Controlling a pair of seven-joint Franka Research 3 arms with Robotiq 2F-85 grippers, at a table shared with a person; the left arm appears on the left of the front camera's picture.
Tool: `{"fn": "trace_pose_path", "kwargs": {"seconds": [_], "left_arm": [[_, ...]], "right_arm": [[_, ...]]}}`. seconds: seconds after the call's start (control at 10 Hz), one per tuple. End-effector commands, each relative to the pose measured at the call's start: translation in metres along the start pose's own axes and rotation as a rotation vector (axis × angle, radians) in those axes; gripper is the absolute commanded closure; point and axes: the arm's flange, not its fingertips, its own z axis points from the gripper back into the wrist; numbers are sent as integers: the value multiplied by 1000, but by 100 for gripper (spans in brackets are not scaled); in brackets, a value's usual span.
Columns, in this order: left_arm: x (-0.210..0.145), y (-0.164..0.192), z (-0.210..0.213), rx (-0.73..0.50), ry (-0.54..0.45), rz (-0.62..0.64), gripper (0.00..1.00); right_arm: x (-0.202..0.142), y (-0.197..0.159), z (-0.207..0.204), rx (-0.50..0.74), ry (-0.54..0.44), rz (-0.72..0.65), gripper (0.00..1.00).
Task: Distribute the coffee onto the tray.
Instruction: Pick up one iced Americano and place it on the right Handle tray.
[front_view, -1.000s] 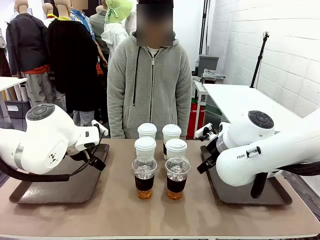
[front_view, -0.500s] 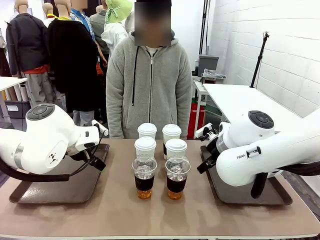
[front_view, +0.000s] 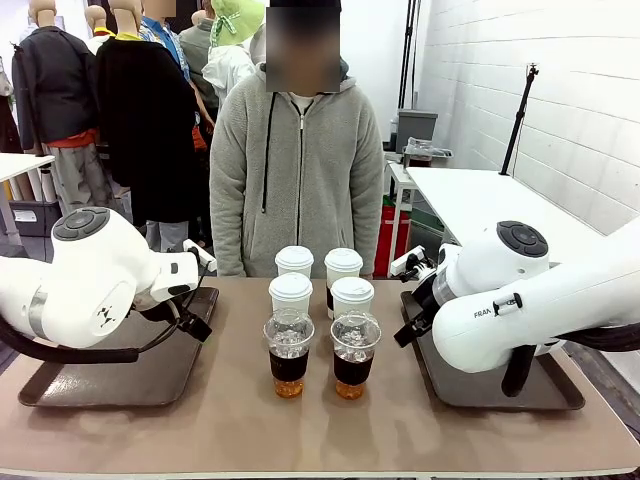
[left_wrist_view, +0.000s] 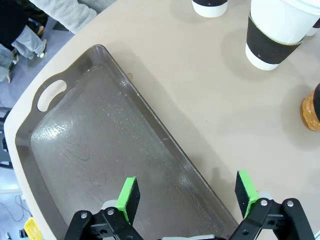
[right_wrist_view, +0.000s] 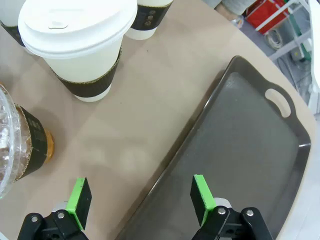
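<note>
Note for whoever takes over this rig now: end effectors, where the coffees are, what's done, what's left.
Left end effector: open, empty, over the inner rim of the left dark grey plastic tray.
Right end effector: open, empty, over the inner rim of the right dark grey plastic tray.
Four white lidded paper cups with black sleeves and two clear dome-lidded iced coffees stand between them.
Done: nothing. Left: all six cups.

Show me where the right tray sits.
Front view: the right tray lies at the table's right end under the right arm, beside the cups.
</note>
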Motion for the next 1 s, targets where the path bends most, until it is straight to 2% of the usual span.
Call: {"fn": "trace_pose_path", "kwargs": {"seconds": [0.0,0.1,0.6,0.9], "left_arm": [[0,0,0,0,0,0,0],[0,0,0,0,0,0,0],[51,-8,74,41,-66,-65,0],[59,-10,94,62,-78,-78,0]], "right_arm": [[0,0,0,0,0,-1,0],[0,0,0,0,0,0,0],[17,-8,63,-17,-90,33,0],[20,-4,86,-33,-114,42,0]]}}
